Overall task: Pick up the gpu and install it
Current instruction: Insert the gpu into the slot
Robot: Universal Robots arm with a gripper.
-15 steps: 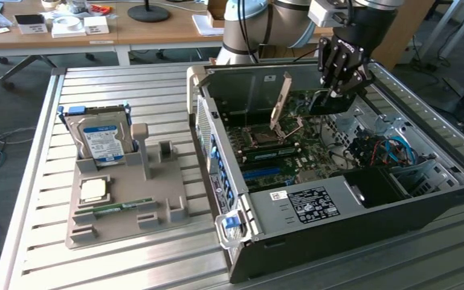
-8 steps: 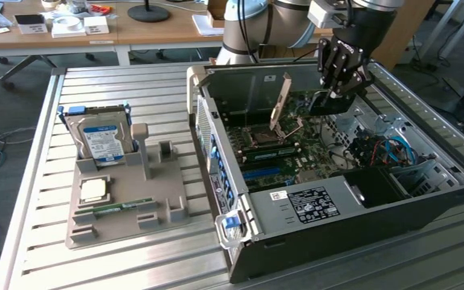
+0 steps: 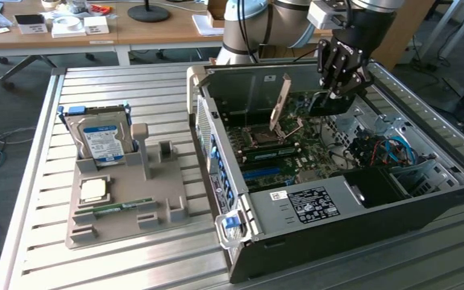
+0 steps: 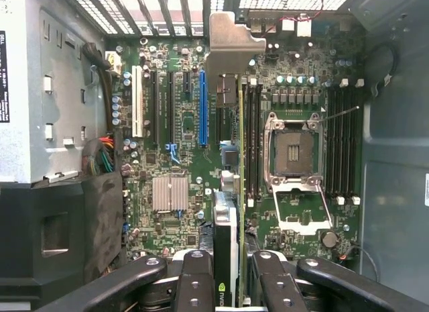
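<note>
The tool (image 3: 341,90) is clamped on the gpu (image 4: 226,225), held edge-down above the motherboard (image 4: 151,168), long axis parallel to the blue PCIe slot (image 4: 202,107) but offset toward the CPU socket (image 4: 293,153).

Support: we record a silvery metal table (image 3: 135,84), its top made of ribbed slats, with a raised rim along the sides.
Landmark: we take the computer case (image 3: 328,235) as our reference. It lies on its side directly on the slats, open face up, with dark outer walls.
Case detail: we see a blue latch at its near corner, on the side facing the holder.
Holder: a grey holder (image 3: 127,220), a flat base with upright slots, rests directly on the slats at the exterior view's left of the case.
Gap: we note the holder near the case but apart from it, with a strip of slats showing between them.
</note>
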